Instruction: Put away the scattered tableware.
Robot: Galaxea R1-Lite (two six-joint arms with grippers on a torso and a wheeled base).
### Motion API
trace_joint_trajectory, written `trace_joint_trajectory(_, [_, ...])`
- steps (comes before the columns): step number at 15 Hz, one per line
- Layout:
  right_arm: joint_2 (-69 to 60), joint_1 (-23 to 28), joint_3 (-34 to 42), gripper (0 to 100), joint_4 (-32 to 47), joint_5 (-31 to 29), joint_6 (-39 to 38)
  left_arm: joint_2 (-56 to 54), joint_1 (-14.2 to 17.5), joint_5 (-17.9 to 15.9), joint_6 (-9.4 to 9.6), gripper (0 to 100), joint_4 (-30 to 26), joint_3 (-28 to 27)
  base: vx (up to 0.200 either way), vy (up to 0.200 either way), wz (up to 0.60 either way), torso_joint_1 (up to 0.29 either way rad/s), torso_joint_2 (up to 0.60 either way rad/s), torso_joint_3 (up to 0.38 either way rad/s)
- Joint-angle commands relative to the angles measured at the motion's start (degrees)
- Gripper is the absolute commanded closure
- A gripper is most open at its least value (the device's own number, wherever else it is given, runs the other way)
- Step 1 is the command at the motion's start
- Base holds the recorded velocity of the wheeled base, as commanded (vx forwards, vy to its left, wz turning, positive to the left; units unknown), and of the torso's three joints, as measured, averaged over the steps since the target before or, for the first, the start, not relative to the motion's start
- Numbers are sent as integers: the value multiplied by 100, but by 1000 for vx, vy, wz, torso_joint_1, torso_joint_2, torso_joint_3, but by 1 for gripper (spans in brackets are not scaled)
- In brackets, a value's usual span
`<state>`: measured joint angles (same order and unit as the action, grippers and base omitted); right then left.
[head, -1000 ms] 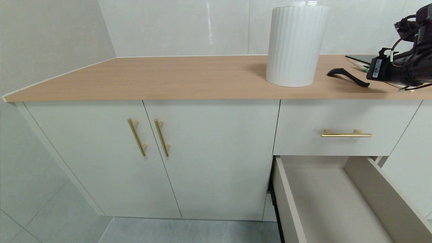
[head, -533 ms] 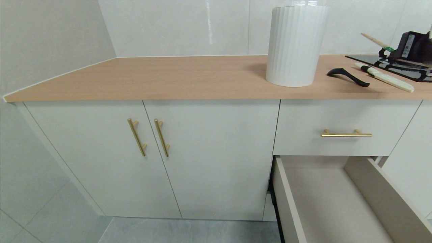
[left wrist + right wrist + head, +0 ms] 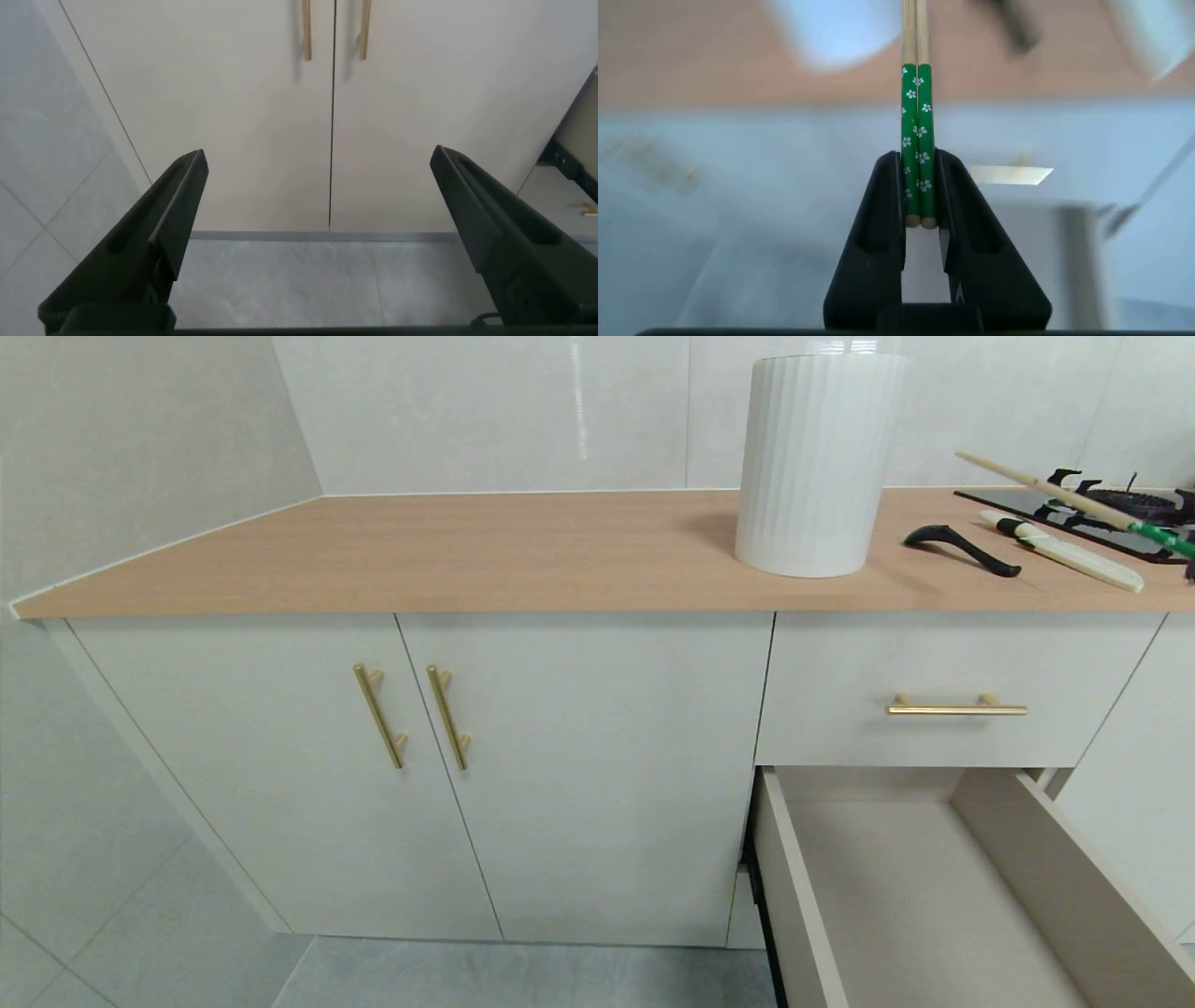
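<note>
Pale wooden countertop (image 3: 467, 551) over cream cabinets, with a tall white ribbed canister (image 3: 817, 462) standing on it. To the right of the canister, a pair of chopsticks (image 3: 1074, 495) slants in the air above the counter, its bare tips pointing toward the canister. They are light wood with a green band dotted with small white flowers near the thick end. The right gripper (image 3: 918, 187) is clamped on that band, the sticks side by side between its black fingers. Just right of the canister lies a curved black utensil (image 3: 962, 548), then a cream-handled one (image 3: 1064, 551) beside a black hob (image 3: 1111, 504). Below the canister, a lower drawer (image 3: 794, 896) stands pulled out. The left gripper (image 3: 318, 159) hangs with its fingers spread wide, low before the double cabinet doors (image 3: 333, 112) down-left of the canister
</note>
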<state>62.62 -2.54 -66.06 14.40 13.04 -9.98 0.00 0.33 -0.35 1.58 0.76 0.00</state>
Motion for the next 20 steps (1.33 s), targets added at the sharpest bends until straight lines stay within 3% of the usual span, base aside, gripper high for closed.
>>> trace_joint_trajectory(1, [-936,-1,832,100,10,322,32,0,2,0,0,0,4,0,0,0,0,0,0,0])
trace_joint_trajectory(5, [-716,-98,1667,100,142,339,401,0,2,0,0,0,4,0,0,0,0,0,0,0])
trace_joint_trajectory(6, [-567,-362,1693,100,810,339,884,0,2,0,-9,0,4,0,0,0,0,0,0,0])
trace_joint_trajectory(9, [4,-581,1790,100,1302,330,1139,0,2,0,0,0,4,0,0,0,0,0,0,0])
trace_joint_trajectory(13, [1305,-643,1825,100,1680,-338,1148,0,2,0,0,0,4,0,0,0,0,0,0,0])
trace_joint_trajectory(15, [2158,-643,1816,100,1557,-355,1113,0,2,0,0,0,4,0,0,0,0,0,0,0])
trace_joint_trajectory(19, [3564,-740,1957,100,-218,-417,207,0,2,0,0,0,4,0,0,0,0,0,0,0])
trace_joint_trajectory(20, [3696,-775,1948,100,-359,-452,84,0,2,0,0,0,4,0,0,0,0,0,0,0])
